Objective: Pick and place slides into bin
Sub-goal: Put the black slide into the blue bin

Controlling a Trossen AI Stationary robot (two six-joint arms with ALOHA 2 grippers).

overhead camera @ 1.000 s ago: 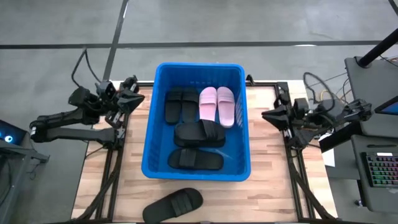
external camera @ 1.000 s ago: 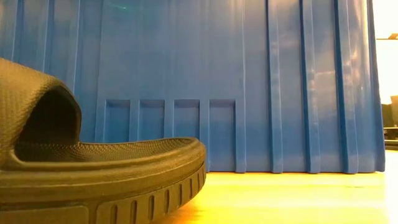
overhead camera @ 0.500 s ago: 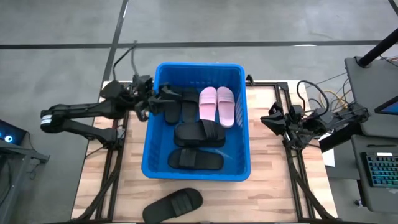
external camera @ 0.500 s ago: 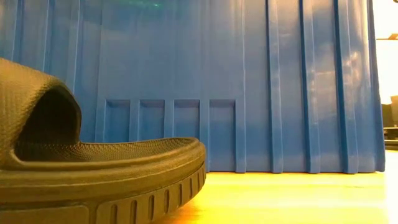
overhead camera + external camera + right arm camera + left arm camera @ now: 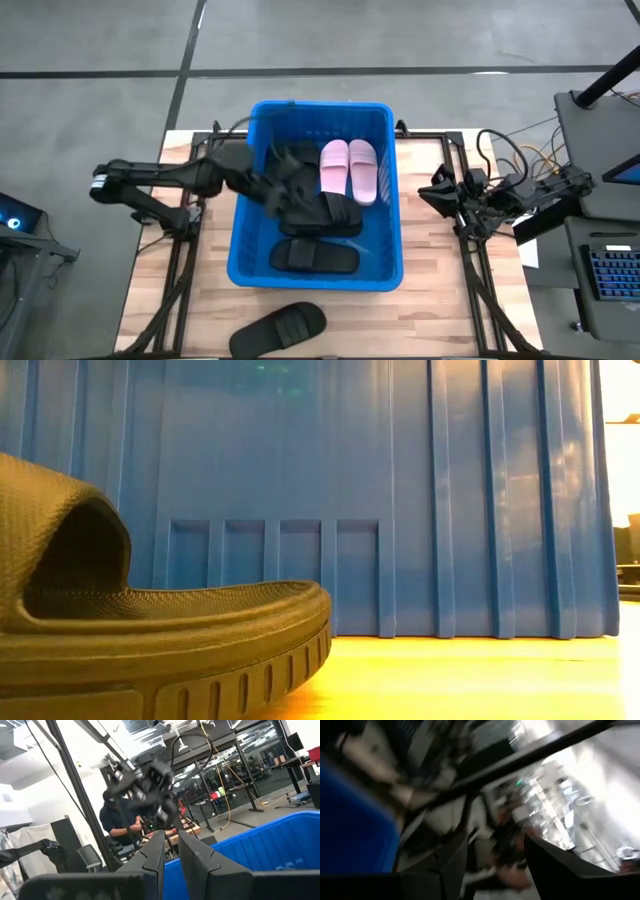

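Observation:
The blue bin (image 5: 392,200) stands mid-table; its near wall (image 5: 400,490) fills the low view. On its floor lie two pink slides (image 5: 350,168) and black slides (image 5: 320,214), (image 5: 315,258). One black slide (image 5: 280,327) lies sole down on the table by the near edge, close up in the low view (image 5: 150,630). My left gripper (image 5: 290,175) reaches level over the bin's far left part, fingers apart (image 5: 495,849), nothing between them; it hides the slides below it. My right gripper (image 5: 432,190) waits at the table's right edge, fingers a narrow slit apart (image 5: 171,834), empty.
Cables and dark equipment (image 5: 590,190) lie beyond the table's right edge. Bare wood (image 5: 440,300) lies right of the bin and in front of it. A person (image 5: 112,820) stands beyond the table's left side, behind my left arm (image 5: 145,780).
My left gripper has swung from the table's left edge toward the right, over the bin's left wall, and now hangs above the slides inside; it has rolled about its own line on the way. My right arm has sunk a little. No slide has moved.

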